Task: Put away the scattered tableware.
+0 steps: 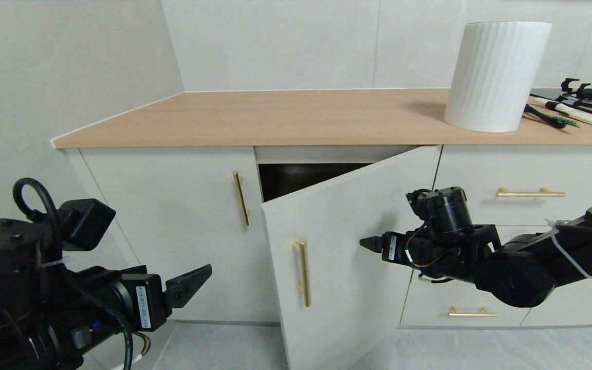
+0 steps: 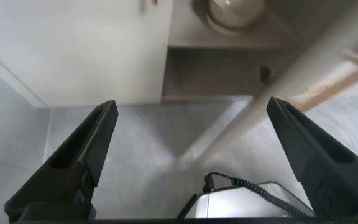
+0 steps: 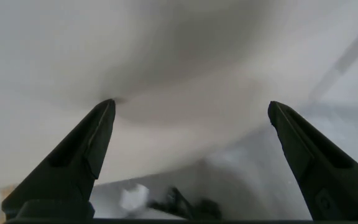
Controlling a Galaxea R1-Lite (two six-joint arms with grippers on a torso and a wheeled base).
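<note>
- The left tool (image 2: 192, 104) sits low before the cabinet (image 1: 172, 231) and points right, its fingers apart and holding nothing. The print on its white label (image 1: 143, 307) is too small to read.
- The cabinet door (image 1: 337, 246) stands ajar, and a pale bowl (image 2: 232, 12) sits on a shelf.
- The right tool (image 3: 191, 104) is held level facing that door, fingers apart and holding nothing.
- On the bench (image 1: 275, 115) stands a white ribbed container (image 1: 496, 74), its contents hidden, with scattered utensils (image 1: 558, 117) just to its right.

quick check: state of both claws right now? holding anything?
Left claw: open, holding nothing.
Right claw: open, holding nothing.
</note>
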